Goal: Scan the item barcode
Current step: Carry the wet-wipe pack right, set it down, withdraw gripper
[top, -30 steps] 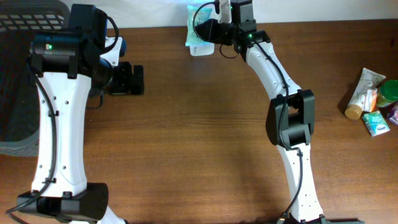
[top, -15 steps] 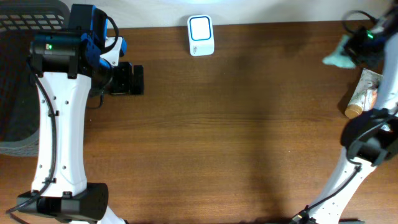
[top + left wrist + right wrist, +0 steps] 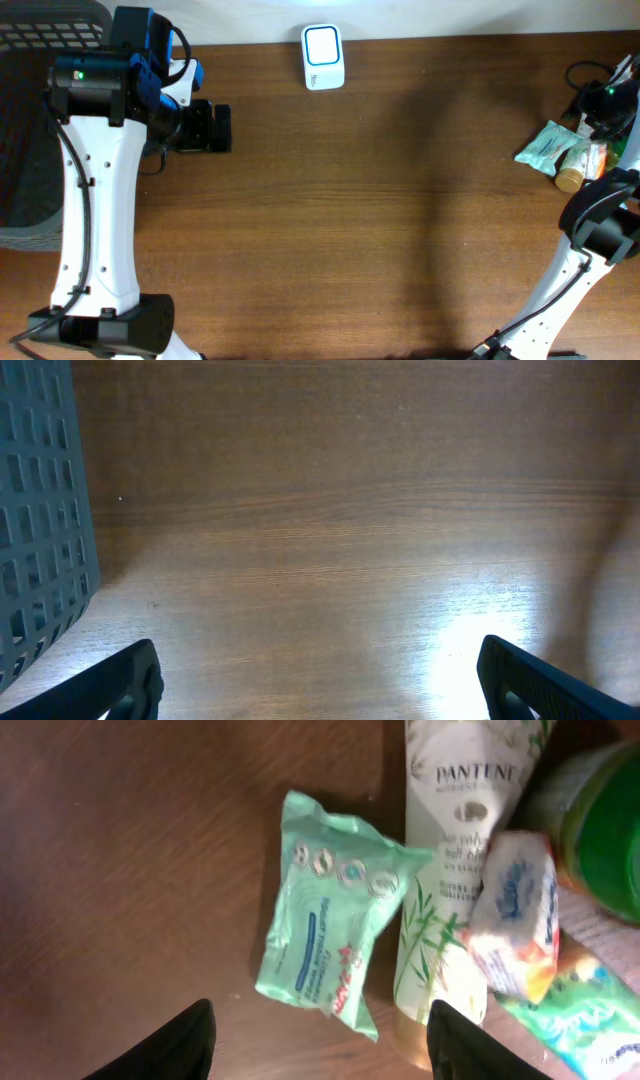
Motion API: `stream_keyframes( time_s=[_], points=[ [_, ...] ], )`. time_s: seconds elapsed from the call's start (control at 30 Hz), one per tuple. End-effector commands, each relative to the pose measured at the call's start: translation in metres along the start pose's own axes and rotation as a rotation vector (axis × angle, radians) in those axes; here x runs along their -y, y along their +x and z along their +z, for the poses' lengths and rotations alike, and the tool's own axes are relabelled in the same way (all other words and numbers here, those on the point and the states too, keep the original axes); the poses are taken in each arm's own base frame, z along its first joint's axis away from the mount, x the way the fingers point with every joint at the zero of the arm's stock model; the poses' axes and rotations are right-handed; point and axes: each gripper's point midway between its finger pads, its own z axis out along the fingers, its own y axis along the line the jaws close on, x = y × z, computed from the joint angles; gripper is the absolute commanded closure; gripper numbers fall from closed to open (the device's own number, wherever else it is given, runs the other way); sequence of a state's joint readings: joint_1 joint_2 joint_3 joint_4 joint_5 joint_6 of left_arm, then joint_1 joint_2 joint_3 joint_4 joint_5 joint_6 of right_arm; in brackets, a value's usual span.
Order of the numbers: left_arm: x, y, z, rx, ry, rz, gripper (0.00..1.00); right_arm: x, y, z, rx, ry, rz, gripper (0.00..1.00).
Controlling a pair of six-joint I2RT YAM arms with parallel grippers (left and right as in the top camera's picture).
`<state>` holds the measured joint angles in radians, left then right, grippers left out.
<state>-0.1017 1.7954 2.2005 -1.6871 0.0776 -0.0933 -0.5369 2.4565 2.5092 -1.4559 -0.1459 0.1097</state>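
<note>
- While I am watching, the right gripper is hovering spread over the wipes pack beside the Pantene tube.
- Left gripper is sitting spread, far from that tube.

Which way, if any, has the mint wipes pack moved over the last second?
Yes. The wipes pack was over the scanner; now it lies far to the scanner's right, beside the Pantene tube.

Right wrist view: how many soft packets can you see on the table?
3. A mint-green wipes packet lies left of the white Pantene tube, a small white-orange-blue packet overlaps that tube, a teal packet shows at the bottom right corner. More may be hidden.
</note>
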Motion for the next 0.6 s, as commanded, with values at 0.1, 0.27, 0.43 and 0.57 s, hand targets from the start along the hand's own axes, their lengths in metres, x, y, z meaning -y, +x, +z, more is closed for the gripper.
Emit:
stream_keyframes(
  time_s=[0.1, 0.27, 0.43, 0.57],
  points=[
    [0.0, 0.0, -0.001, 0.003, 0.001, 0.017, 0.01, -0.034, 0.014, -0.13, 0.196, -0.061, -0.019, 0.27],
    [0.0, 0.0, -0.001, 0.003, 0.001, 0.017, 0.01, -0.066, 0.085, -0.233, 0.29, -0.14, -0.102, 0.26],
    [0.0, 0.0, -0.001, 0.003, 0.001, 0.017, 0.01, -0.095, 0.176, -0.286, 0.355, -0.183, -0.235, 0.26],
    [0.0, 0.0, -0.001, 0.003, 0.001, 0.016, 0.01, -0.091, 0.255, -0.296, 0.365, -0.211, -0.313, 0.25]
  ],
)
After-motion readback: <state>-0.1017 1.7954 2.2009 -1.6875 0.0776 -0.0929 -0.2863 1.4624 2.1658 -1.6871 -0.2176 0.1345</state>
